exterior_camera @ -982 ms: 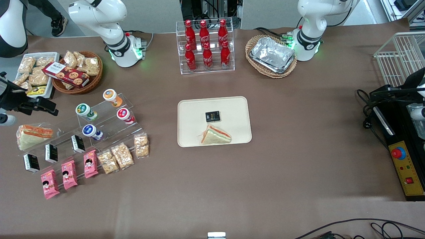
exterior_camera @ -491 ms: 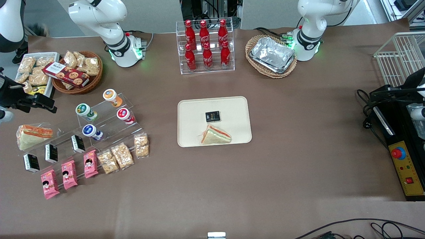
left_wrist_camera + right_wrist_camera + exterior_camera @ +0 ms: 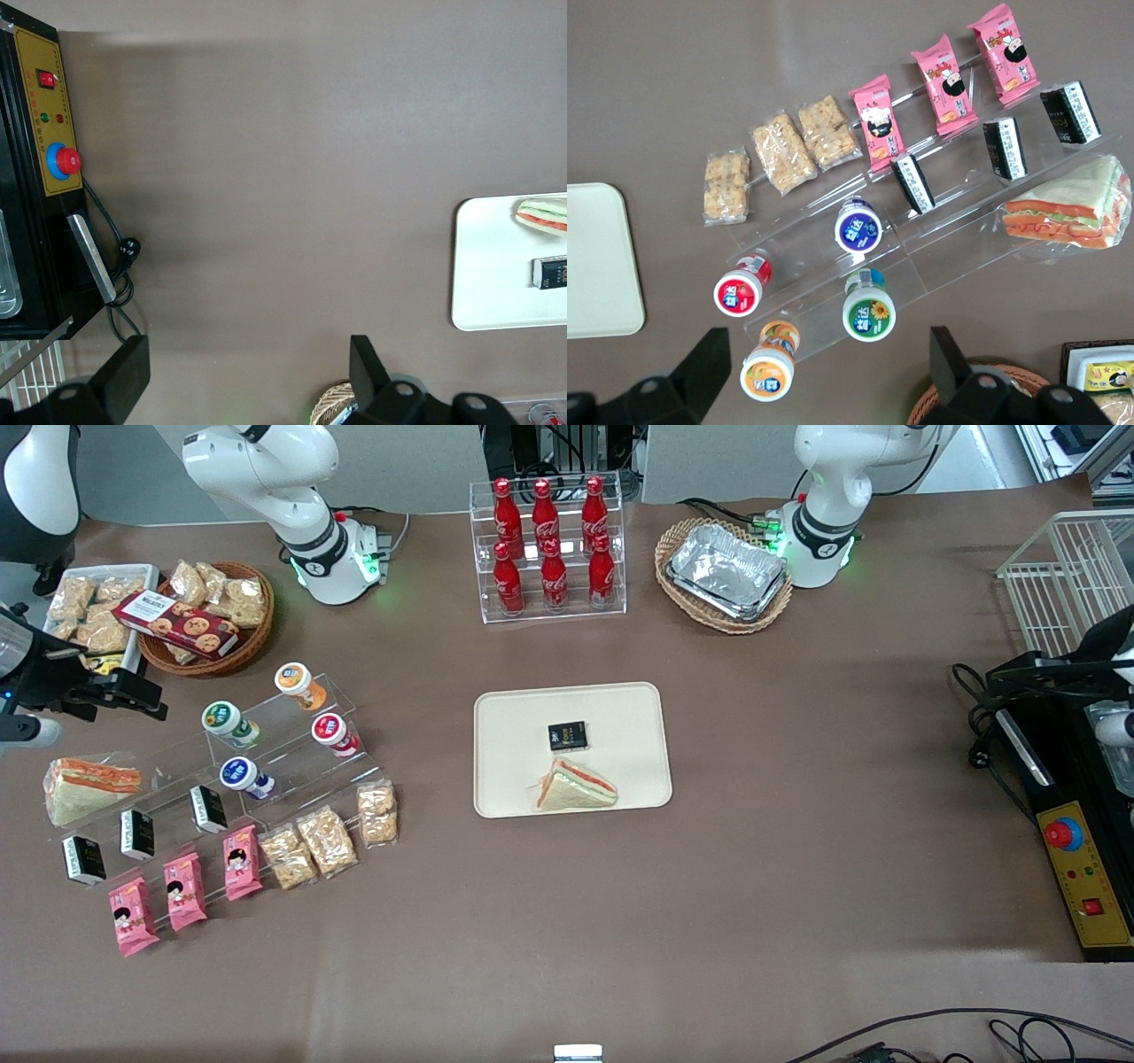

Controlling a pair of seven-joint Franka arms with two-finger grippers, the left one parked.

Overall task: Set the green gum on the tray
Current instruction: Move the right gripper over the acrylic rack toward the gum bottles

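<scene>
The green gum (image 3: 229, 722) is a small white bottle with a green lid, lying on a clear acrylic step stand (image 3: 292, 755) toward the working arm's end of the table. It also shows in the right wrist view (image 3: 869, 314). The cream-beige tray (image 3: 620, 708) lies mid-table and holds a sandwich (image 3: 574, 786) and a small black packet (image 3: 567, 735); its edge shows in the right wrist view (image 3: 598, 257). My right gripper (image 3: 133, 691) hovers above the table beside the stand, apart from the gum. In the right wrist view the gripper (image 3: 824, 372) is open and empty.
Orange-lidded (image 3: 297, 680), red-lidded (image 3: 331, 732) and blue-lidded (image 3: 241, 774) bottles share the stand. Black packets, pink snack bags, cracker bags and a wrapped sandwich (image 3: 89, 784) lie around it. A wicker basket of snacks (image 3: 204, 615) and a cola bottle rack (image 3: 549, 549) stand farther from the camera.
My right gripper has shifted a little farther from the front camera and slightly toward the stand. Nothing on the table has moved.
</scene>
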